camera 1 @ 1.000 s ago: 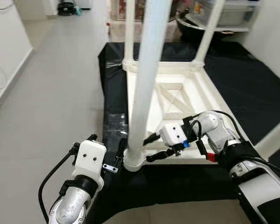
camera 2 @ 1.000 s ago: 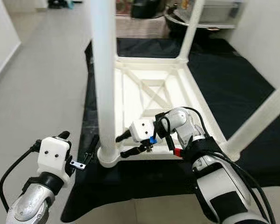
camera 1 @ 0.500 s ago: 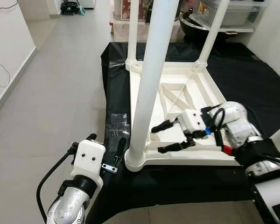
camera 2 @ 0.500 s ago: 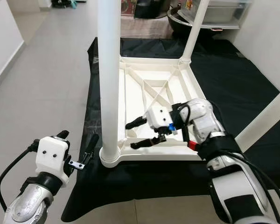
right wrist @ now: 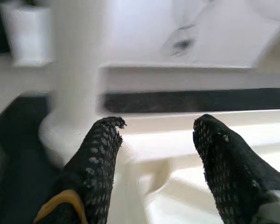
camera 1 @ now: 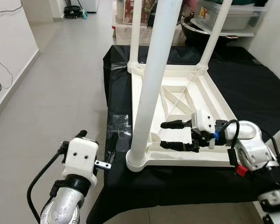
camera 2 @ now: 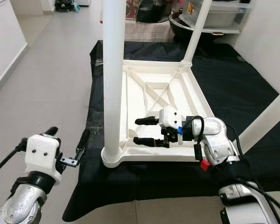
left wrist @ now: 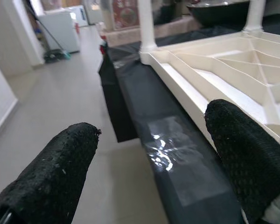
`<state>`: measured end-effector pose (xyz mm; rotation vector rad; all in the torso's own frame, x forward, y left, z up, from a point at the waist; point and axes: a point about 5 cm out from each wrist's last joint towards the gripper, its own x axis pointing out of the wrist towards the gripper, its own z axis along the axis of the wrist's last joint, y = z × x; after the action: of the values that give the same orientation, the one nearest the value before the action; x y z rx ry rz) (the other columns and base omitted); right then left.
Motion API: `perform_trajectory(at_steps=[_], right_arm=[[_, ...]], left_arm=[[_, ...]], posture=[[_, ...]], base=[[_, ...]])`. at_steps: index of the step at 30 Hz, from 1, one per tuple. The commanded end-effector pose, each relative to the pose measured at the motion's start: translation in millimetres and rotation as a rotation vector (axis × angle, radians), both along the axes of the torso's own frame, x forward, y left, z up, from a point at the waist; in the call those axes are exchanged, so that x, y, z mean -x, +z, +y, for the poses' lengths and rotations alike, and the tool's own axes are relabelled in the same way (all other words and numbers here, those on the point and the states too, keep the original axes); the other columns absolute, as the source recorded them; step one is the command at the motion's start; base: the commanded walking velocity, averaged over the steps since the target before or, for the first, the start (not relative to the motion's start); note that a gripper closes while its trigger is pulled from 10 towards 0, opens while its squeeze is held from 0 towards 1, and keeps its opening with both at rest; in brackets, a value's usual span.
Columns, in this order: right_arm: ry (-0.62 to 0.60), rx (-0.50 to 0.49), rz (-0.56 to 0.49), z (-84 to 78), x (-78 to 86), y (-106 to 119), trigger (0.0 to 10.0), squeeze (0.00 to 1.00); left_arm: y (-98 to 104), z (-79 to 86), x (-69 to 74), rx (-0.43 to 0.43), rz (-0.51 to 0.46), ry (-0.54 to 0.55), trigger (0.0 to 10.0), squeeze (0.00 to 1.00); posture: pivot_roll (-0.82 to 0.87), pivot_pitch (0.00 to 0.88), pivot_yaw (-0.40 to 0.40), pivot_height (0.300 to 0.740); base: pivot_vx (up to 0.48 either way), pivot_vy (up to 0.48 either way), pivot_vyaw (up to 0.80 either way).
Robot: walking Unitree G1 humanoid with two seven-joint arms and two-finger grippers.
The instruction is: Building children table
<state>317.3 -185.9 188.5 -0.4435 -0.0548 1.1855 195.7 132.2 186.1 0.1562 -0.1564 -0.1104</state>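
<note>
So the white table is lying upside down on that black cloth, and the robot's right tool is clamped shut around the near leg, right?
Not quite. The white table is upside down on the black cloth, but the right tool is open and apart from the near leg, hovering over the table's underside beside it. The left eye view shows the gap between its two fingers and the leg.

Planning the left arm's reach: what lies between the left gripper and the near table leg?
Black cloth with clear tape stuck on it, seen from the left eye view.
</note>
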Motion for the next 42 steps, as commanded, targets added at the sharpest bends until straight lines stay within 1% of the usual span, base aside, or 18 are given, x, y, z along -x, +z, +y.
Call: perform_trajectory(at_steps=[1, 2, 4, 6, 7, 8, 9, 10, 13, 19, 20, 23, 24, 27, 30, 33, 37, 42], right_arm=[[-0.032, -0.017, -0.002, -1.2, -0.3, 1, 10.0, 0.0], [-0.133, -0.1, 0.022, 1.0, -0.2, -7, 10.0, 0.0], [-0.133, -0.1, 0.022, 1.0, -0.2, -7, 10.0, 0.0], [-0.347, -0.259, 0.041, 13.1, 12.0, -30, 10.0, 0.0], [-0.425, -0.318, 0.06, 16.1, 17.6, -38, 10.0, 0.0], [-0.425, -0.318, 0.06, 16.1, 17.6, -38, 10.0, 0.0], [-0.47, -0.353, 0.074, 17.8, 22.4, -42, 10.0, 0.0], [-0.47, -0.353, 0.074, 17.8, 22.4, -42, 10.0, 0.0], [-0.661, -0.399, 0.044, 17.6, 31.6, -48, 10.0, 0.0], [-0.75, -0.439, 0.05, 23.6, 37.7, -52, 10.0, 0.0], [-0.787, -0.466, 0.069, 26.2, 39.5, -52, 10.0, 0.0], [-0.805, -0.474, 0.07, 29.1, 41.4, -52, 10.0, 0.0], [-0.836, -0.501, 0.071, 32.7, 43.9, -50, 10.0, 0.0], [-0.863, -0.519, 0.058, 34.9, 45.8, -48, 10.0, 0.0], [-0.919, -0.572, 0.056, 40.8, 49.4, -43, 10.0, 0.0], [-0.919, -0.572, 0.056, 40.8, 49.4, -43, 10.0, 0.0], [-0.946, -0.595, 0.089, 52.6, 59.0, -46, 10.0, 0.0], [-0.941, -0.58, 0.097, 58.5, 65.0, -49, 10.0, 0.0]], left_arm=[[2, 1.0, 1.9, 0.001, -0.002, 0.013, 10.0, 0.0], [4, 0.6, 2.4, 0.001, -0.009, 0.017, 10.0, 0.0], [4, 0.6, 2.4, 0.001, -0.009, 0.017, 10.0, 0.0], [1, -2.7, 3.5, 0.003, -0.002, 0.004, 10.0, 0.0], [-1, -4.0, 3.6, 0.003, 0.003, -0.001, 10.0, 0.0], [-1, -4.0, 3.6, 0.003, 0.003, -0.001, 10.0, 0.0], [-2, -4.5, 3.8, 0.0, 0.004, -0.001, 10.0, 0.0], [-2, -4.5, 3.8, 0.0, 0.004, -0.001, 10.0, 0.0], [-4, -4.9, 4.2, -0.005, 0.013, 0.005, 10.0, 0.0], [-8, -6.9, 5.1, -0.008, 0.035, -0.004, 10.0, 0.0], [-9, -7.8, 5.4, -0.004, 0.045, -0.008, 10.0, 0.0], [-11, -8.8, 5.6, -0.006, 0.052, -0.013, 10.0, 0.0], [-11, -9.8, 5.5, -0.006, 0.056, -0.018, 10.0, 0.0], [-12, -10.2, 5.3, -0.003, 0.059, -0.019, 10.0, 0.0], [-13, -11.3, 5.0, 0.001, 0.067, -0.023, 10.0, 0.0], [-13, -11.3, 5.0, 0.001, 0.067, -0.023, 10.0, 0.0], [-15, -12.4, 4.1, 0.0, 0.073, -0.022, 10.0, 0.0], [-16, -12.3, 3.6, -0.005, 0.076, -0.021, 10.0, 0.0]], posture=[[0.1, 0.046, -0.074, 0.74], [0.1, 0.043, -0.071, 0.74], [0.1, 0.043, -0.071, 0.74], [0.1, 0.027, -0.064, 0.74], [0.1, 0.027, -0.061, 0.74], [0.1, 0.027, -0.061, 0.74], [0.1, 0.025, -0.062, 0.74], [0.1, 0.025, -0.062, 0.74], [0.1, 0.021, -0.065, 0.74], [0.09, 0.025, -0.062, 0.74], [0.09, 0.028, -0.06, 0.74], [0.09, 0.03, -0.056, 0.74], [0.09, 0.033, -0.057, 0.74], [0.09, 0.033, -0.057, 0.74], [0.09, 0.033, -0.057, 0.74], [0.09, 0.033, -0.057, 0.74], [0.09, 0.036, -0.055, 0.74], [0.09, 0.04, -0.054, 0.74]], base=[[0.0, 0.0, 0.0], [0.0, 0.0, 0.0], [0.0, 0.0, 0.0], [0.0, 0.0, 0.0], [0.0, 0.0, 0.0], [0.0, 0.0, 0.0], [0.0, 0.0, 0.0], [0.0, 0.0, 0.0], [0.0, 0.0, 0.0], [0.0, 0.0, 0.0], [0.0, 0.0, 0.0], [0.0, 0.0, 0.0], [0.0, 0.0, 0.0], [0.0, 0.0, 0.0], [-0.266, 0.0, 0.0], [-0.277, 0.0, 0.0], [-0.288, 0.0, 0.0], [-0.312, 0.0, 0.0]])
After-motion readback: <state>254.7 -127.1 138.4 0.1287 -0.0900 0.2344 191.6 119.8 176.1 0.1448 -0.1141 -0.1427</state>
